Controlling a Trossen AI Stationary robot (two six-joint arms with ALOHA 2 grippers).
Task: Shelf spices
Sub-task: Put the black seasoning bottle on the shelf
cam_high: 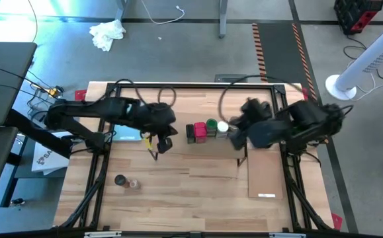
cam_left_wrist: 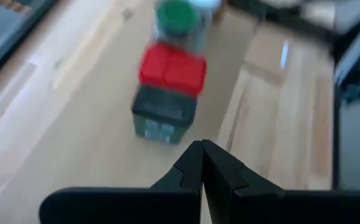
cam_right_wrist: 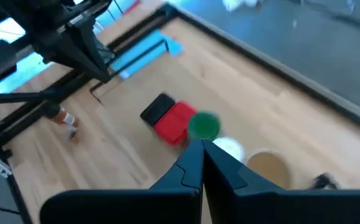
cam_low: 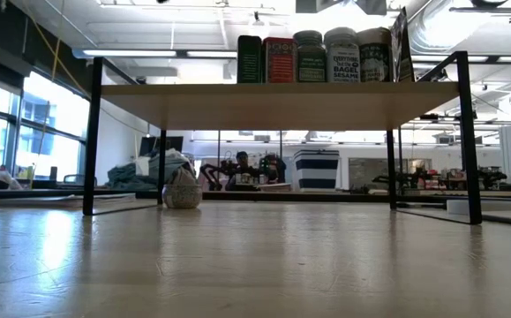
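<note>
Five spices stand in a row on the shelf's plank top [cam_low: 281, 102]: a dark green tin [cam_low: 250, 59], a red tin [cam_low: 279, 59], a green-topped jar [cam_low: 308, 57], a white-topped jar [cam_low: 341, 56] and a tan-topped jar [cam_low: 374, 55]. My right gripper [cam_right_wrist: 203, 151] is shut and hovers at the row's right end, over the white top [cam_right_wrist: 229, 148] and tan top [cam_right_wrist: 268, 168]. My left gripper [cam_left_wrist: 201, 154] is shut and sits left of the row, facing the dark green tin [cam_left_wrist: 164, 115]. Two more small jars [cam_high: 126, 182] lie on the table near its left front. My right gripper is shut beside the tan-topped jar [cam_low: 386, 53] at the row's right end. A dark thing [cam_low: 402, 44] stands right against the jar in the low view, but I cannot tell whether it touches. My left gripper touches nothing.
A loose thin pale board [cam_high: 265, 173] lies flat on the table's right side. A light-blue pad [cam_right_wrist: 143, 55] lies at the far left, under the left arm. One fallen jar [cam_low: 183, 189] lies on the table beyond the shelf's black wire end frame [cam_low: 89, 132].
</note>
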